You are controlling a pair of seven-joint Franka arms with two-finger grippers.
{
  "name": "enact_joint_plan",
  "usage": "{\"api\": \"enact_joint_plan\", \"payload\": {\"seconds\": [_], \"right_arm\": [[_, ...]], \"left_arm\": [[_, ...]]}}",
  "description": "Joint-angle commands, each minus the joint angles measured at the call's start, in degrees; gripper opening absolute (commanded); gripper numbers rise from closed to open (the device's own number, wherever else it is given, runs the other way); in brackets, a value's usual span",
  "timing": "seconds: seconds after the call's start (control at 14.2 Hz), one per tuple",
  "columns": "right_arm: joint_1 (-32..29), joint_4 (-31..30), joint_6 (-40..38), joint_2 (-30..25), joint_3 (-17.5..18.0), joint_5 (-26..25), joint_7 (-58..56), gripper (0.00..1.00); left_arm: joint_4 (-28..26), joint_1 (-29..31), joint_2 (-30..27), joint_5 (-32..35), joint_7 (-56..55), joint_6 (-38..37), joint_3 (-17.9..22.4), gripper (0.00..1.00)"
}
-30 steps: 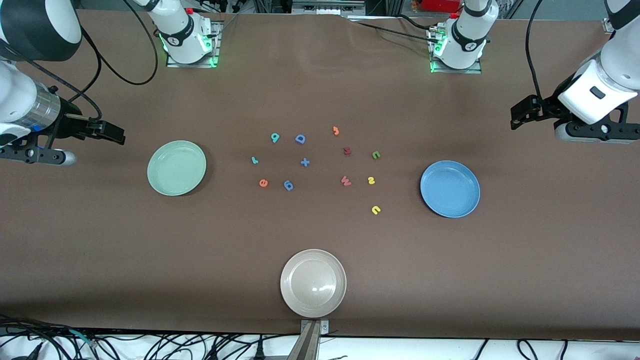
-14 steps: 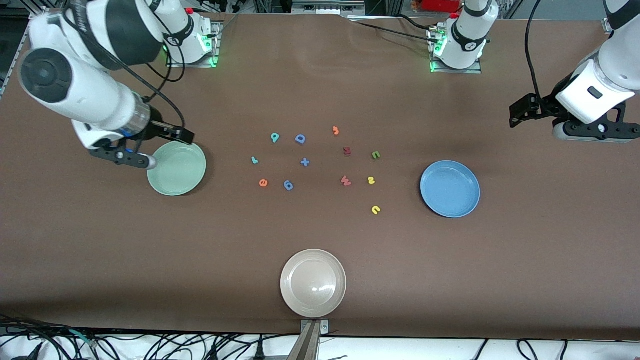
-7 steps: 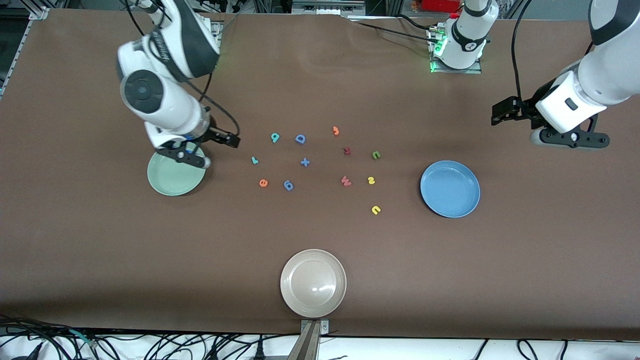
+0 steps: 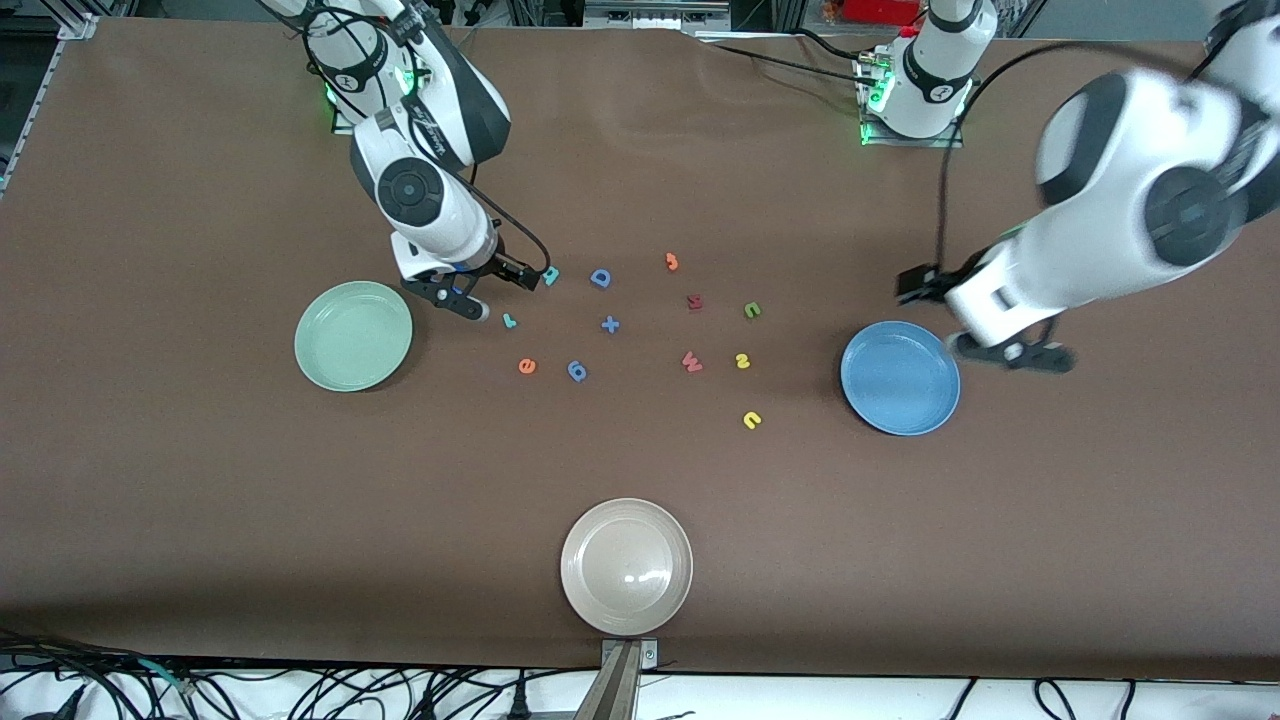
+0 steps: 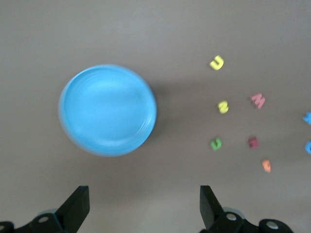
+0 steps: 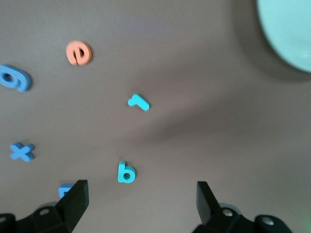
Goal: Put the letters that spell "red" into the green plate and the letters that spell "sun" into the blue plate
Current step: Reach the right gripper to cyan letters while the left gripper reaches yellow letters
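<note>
Lying under right end effector [image 4: 478, 293]: teal "r" [image 4: 509, 321]

From the front view we look steeply down from high across the bench [image 4: 200, 500], facing the two arm bases along the top edge, far enough off to take in the whole surface. Our left wrist camera looks almost straight down from above, close in, with its own end effector [image 5: 141, 208] at the frame's edge and the blue plate [image 5: 108, 110] filling much of the picture. Our right wrist camera does the same, closer still, over the teal letters [image 6: 139, 102], catching only an edge of the green plate [image 6: 286, 29]. We share both plates and the scattered letters with the front view; the two wrist views overlap only at the blue pieces in the middle of the scatter.
</note>
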Motion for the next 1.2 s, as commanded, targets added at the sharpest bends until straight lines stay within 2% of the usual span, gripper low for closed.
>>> {"api": "enact_joint_plan", "payload": {"seconds": [0.0, 0.35, 0.64, 0.85, 1.13], "right_arm": [[-0.17, 0.19, 3.91, 3.8, 0.91, 1.97, 3.13, 0.98], [0.01, 0.36, 8.76, 8.99, 3.2, 1.98, 8.5, 0.98], [0.71, 0.28, 8.85, 9.87, 3.37, 1.98, 8.59, 0.93], [1.33, 0.36, 9.55, 10.92, 3.29, 1.98, 8.59, 0.89], [1.5, 0.45, 10.52, 11.98, 3.29, 1.98, 8.59, 0.82]], "left_arm": [[1.94, -1.64, 6.68, -0.84, -0.45, 5.53, 0.25, 1.0], [1.68, -6.13, 13.54, -0.84, 0.6, 20.91, 0.25, 1.0], [1.32, -8.85, 19.25, -0.84, 0.61, 32.0, 0.25, 1.0], [1.15, -10.26, 22.94, -0.84, 0.52, 37.89, 0.25, 1.0], [0.62, -11.57, 26.03, -0.84, 0.52, 41.59, 0.34, 1.0]]}}
